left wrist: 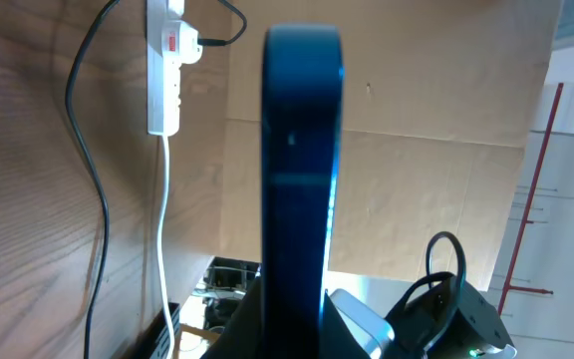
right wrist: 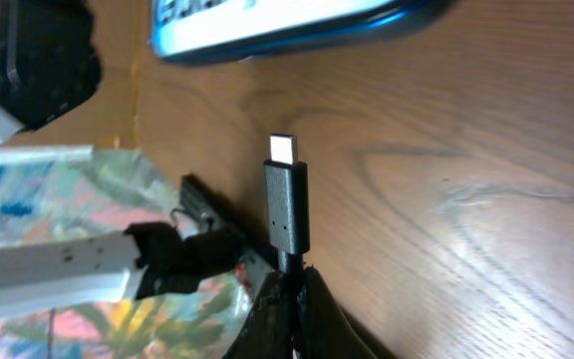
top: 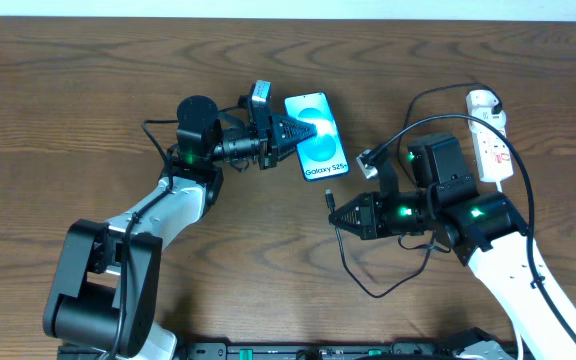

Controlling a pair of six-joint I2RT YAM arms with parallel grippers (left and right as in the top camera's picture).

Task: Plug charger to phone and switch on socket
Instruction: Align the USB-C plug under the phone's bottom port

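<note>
The wooden table [top: 68, 90] fills the overhead view, with the left arm [top: 168, 205] reaching in from the near left and the right arm [top: 508, 250] from the near right. The phone [top: 316, 135] sits near the middle, its blue screen up. The left gripper [top: 293, 130] is clamped on its left side, and the left wrist view shows the phone [left wrist: 302, 179] edge-on between the fingers. The white power strip [top: 490, 135] lies at the far right, with the charger [top: 481, 100] plug head seated at its far end, beside a red switch [left wrist: 167, 42]. The right gripper [top: 340, 212] is closed tight on the charger's connector tip [right wrist: 286, 204], which points toward the phone's near end, close but not touching.
</note>
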